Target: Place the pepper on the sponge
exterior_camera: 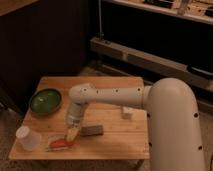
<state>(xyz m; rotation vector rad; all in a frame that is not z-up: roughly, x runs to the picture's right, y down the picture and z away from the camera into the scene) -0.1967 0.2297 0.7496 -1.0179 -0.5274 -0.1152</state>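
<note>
A red pepper (60, 143) lies on a pale flat patch near the table's front left edge. A grey rectangular sponge (92, 131) lies flat to its right, apart from it. My gripper (73, 134) hangs down from the white arm (105, 96), low over the table. Its tip is just above and to the right of the pepper, between the pepper and the sponge. Whether it touches the pepper I cannot tell.
A green bowl (45, 101) sits at the back left of the wooden table (115, 142). A white cup (27, 138) stands at the front left corner. A small white block (127, 112) lies right of centre. Dark cabinets and a shelf rise behind.
</note>
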